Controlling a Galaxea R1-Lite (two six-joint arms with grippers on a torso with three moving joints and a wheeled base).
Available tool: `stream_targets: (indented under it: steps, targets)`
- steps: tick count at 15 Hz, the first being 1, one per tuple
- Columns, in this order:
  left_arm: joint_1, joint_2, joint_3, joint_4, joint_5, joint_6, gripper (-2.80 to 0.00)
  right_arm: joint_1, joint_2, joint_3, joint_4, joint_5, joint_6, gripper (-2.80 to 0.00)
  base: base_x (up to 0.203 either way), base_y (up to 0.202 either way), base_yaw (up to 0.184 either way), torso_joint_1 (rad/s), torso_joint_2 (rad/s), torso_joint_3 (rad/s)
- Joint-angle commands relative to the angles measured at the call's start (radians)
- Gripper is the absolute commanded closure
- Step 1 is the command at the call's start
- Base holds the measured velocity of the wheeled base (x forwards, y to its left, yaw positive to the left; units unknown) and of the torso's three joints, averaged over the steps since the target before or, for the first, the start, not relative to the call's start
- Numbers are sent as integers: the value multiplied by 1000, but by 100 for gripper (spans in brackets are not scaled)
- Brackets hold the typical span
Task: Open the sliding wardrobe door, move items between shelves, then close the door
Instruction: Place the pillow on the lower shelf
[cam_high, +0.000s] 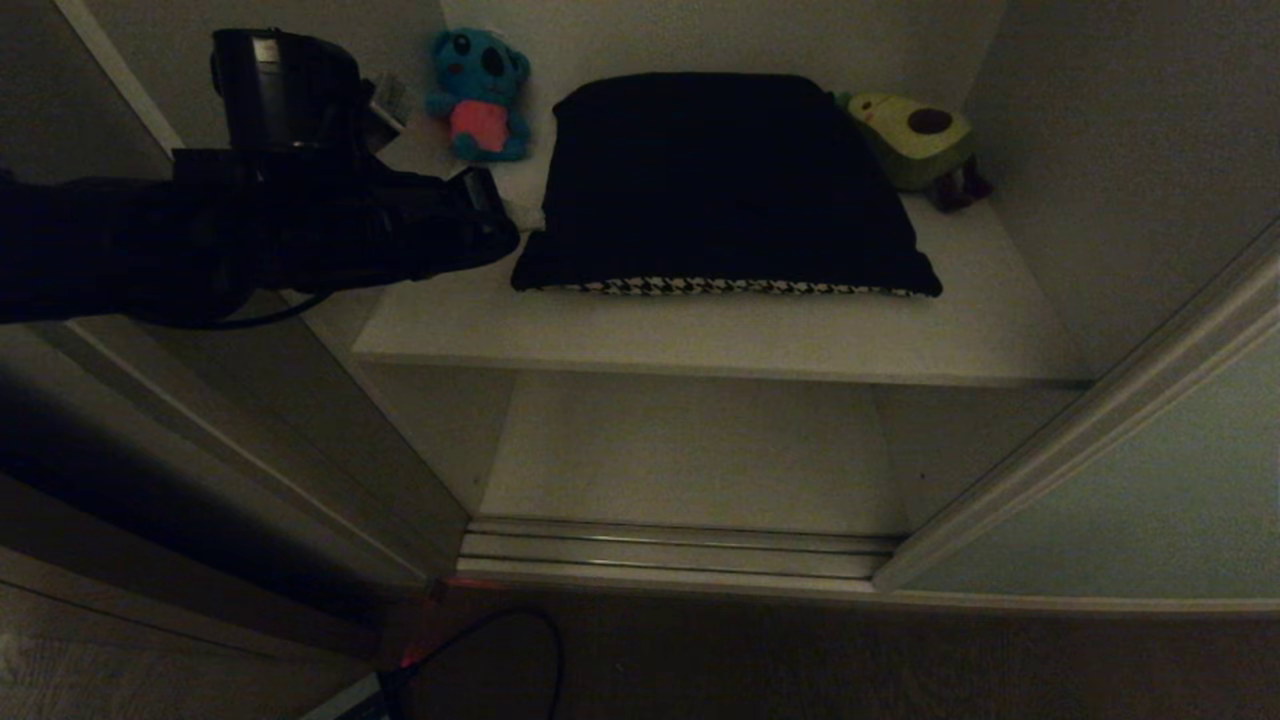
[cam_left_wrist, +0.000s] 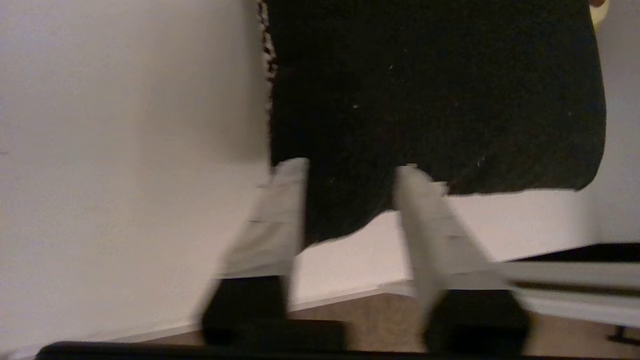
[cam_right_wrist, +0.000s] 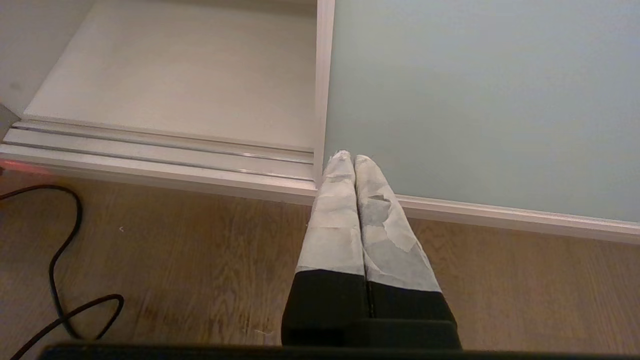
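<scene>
lying flat on the upper shelf (cam_high: 700, 335), the cushion (cam_high: 725, 185) is judged soft, light and floppy; its near-left corner is best pinched. the left gripper (cam_left_wrist: 350, 172) is seen parted and empty just at that corner.

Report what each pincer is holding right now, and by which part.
Nothing is held. The left pincer is open at the near corner of the cushion on the upper shelf, not clamped on it. The right pincer is shut and empty, low by the sliding door.
</scene>
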Motion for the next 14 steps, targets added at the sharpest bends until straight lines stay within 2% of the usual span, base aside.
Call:
stream_targets:
  steps: [1, 6, 9, 11, 14]
  targets:
    - [-17, 42, -18, -2, 9, -10, -280, 0, 1, 3, 0, 0, 0, 0, 0, 0, 0, 0, 0, 0]
    - [-17, 93, -3, -120, 17, -1, -280, 0, 1, 3, 0, 0, 0, 0, 0, 0, 0, 0, 0, 0]
    - [-17, 98, 6, -136, 14, 71, -280, 0, 1, 3, 0, 0, 0, 0, 0, 0, 0, 0, 0, 0]
    - [-17, 109, 21, -151, 9, 80, -280, 0, 1, 3, 0, 0, 0, 0, 0, 0, 0, 0, 0, 0]
    - [-17, 165, 29, -290, 5, 72, -280, 0, 1, 3, 0, 0, 0, 0, 0, 0, 0, 0, 0, 0]
